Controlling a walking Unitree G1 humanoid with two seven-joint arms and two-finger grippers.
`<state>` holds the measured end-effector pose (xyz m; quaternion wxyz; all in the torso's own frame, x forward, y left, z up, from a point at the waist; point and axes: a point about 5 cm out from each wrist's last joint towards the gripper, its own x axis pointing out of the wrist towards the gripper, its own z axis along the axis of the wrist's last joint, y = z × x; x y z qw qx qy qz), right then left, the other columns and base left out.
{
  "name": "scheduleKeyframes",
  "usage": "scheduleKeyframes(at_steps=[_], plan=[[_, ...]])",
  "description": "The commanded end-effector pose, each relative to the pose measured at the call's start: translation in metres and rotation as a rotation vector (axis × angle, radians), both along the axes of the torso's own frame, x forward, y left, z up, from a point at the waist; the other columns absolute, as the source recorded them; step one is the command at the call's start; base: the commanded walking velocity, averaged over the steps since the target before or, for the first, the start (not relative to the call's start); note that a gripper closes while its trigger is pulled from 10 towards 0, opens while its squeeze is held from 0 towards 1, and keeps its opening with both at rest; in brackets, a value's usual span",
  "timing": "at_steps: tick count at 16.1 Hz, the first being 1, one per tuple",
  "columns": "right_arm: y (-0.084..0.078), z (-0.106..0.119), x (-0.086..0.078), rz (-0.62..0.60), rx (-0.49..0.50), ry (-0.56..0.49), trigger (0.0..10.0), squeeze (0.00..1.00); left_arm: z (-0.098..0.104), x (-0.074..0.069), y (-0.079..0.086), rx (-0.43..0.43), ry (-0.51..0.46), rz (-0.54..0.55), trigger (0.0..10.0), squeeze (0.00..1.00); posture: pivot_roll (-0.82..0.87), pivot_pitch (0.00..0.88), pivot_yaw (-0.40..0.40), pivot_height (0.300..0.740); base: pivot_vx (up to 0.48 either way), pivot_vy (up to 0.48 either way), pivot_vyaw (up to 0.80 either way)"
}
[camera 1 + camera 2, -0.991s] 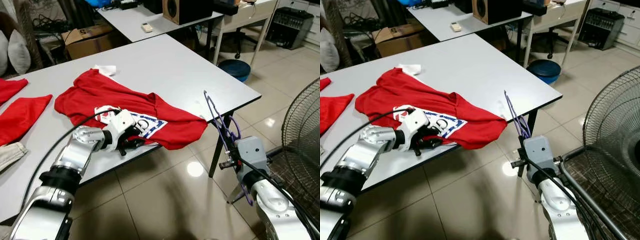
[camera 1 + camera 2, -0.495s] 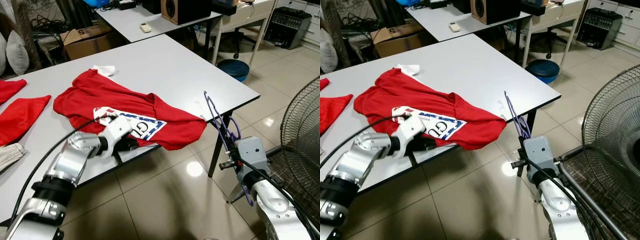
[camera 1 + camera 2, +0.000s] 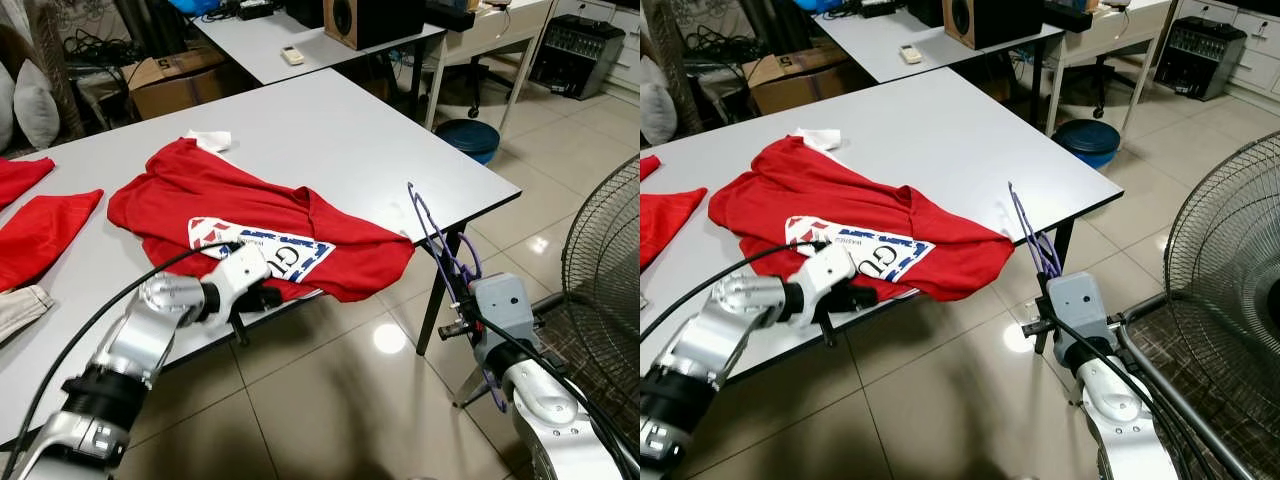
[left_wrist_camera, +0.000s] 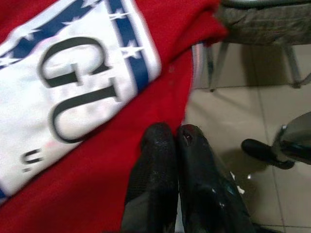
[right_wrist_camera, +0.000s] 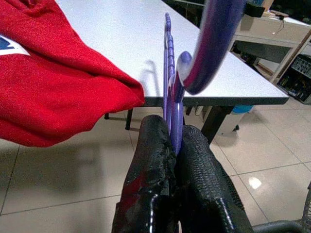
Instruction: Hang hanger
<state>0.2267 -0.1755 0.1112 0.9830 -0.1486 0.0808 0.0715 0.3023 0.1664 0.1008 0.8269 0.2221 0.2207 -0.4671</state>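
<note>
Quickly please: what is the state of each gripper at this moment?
Left gripper: shut, empty, at the hem of the red printed T-shirt.
Right gripper: shut on the purple plastic hanger.

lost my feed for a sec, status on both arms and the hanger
Right end effector shut on thin purple plastic hanger, held off the table corner. Left end effector shut at near edge of red printed t-shirt on grey table. Nothing between them.

Red shirt (image 3: pixel 250 215) bearing a white panel (image 3: pixel 270 255) with black letters and a blue, white-starred border. Purple hanger (image 5: pixel 172 92). Pale grey table (image 3: pixel 330 130). Black fingers (image 4: pixel 155 179) on silver arms. Dark blue basin (image 3: pixel 470 135); beige glossy floor tiles (image 3: pixel 330 400).
</note>
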Motion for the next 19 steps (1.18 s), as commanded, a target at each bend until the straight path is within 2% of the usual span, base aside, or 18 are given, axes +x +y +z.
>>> scheduleKeyframes(at_steps=[1,5,6,13,14,15,16,17,18,19], plan=[[0.000,0.001,0.001,0.002,0.006,-0.001,10.0,0.00,0.004,0.000,0.000,-0.010,-0.026,-0.013,10.0,1.00,-0.27,0.000,0.104,0.740,0.000,0.000,0.00],[0.000,0.001,0.002,0.001,0.010,-0.004,10.0,0.00,0.001,0.000,0.004,0.044,-0.078,-0.023,10.0,1.00,-0.27,0.000,0.105,0.740,0.000,0.000,0.00],[0.001,0.001,0.002,0.003,0.010,-0.003,10.0,0.00,-0.001,0.000,0.005,0.058,-0.077,-0.022,10.0,0.00,-0.27,0.000,0.105,0.740,0.000,0.000,0.00],[0.002,0.001,0.002,0.003,0.011,-0.004,10.0,0.00,-0.016,-0.004,0.007,0.120,-0.062,-0.040,10.0,0.00,-0.26,0.000,0.108,0.740,0.000,0.000,0.00],[0.003,0.001,0.002,0.005,0.012,-0.003,10.0,0.00,-0.016,-0.003,0.008,0.132,-0.066,-0.037,7.7,0.00,-0.26,0.000,0.107,0.740,0.000,0.000,0.00],[0.003,0.001,0.002,0.006,0.013,-0.003,10.0,0.00,-0.017,-0.003,0.009,0.140,-0.066,-0.034,4.0,0.00,-0.26,0.000,0.108,0.740,0.000,0.000,0.00],[0.003,0.001,0.002,0.006,0.013,-0.004,10.0,0.00,-0.017,-0.003,0.009,0.142,-0.067,-0.034,2.8,0.00,-0.26,0.000,0.108,0.740,0.000,0.000,0.00],[0.003,0.001,0.003,0.006,0.013,-0.004,10.0,0.00,-0.019,-0.003,0.011,0.150,-0.067,-0.032,0.9,0.00,-0.26,0.000,0.109,0.740,0.000,0.000,0.00],[0.003,0.001,0.003,0.005,0.012,-0.004,10.0,0.00,-0.020,-0.003,0.012,0.160,-0.068,-0.030,0.0,0.00,-0.26,0.000,0.110,0.740,0.000,0.000,0.00],[0.003,0.001,0.003,0.005,0.011,-0.005,10.0,0.00,-0.021,-0.003,0.012,0.165,-0.069,-0.029,0.0,0.00,-0.26,0.000,0.110,0.740,0.000,0.000,0.00]])
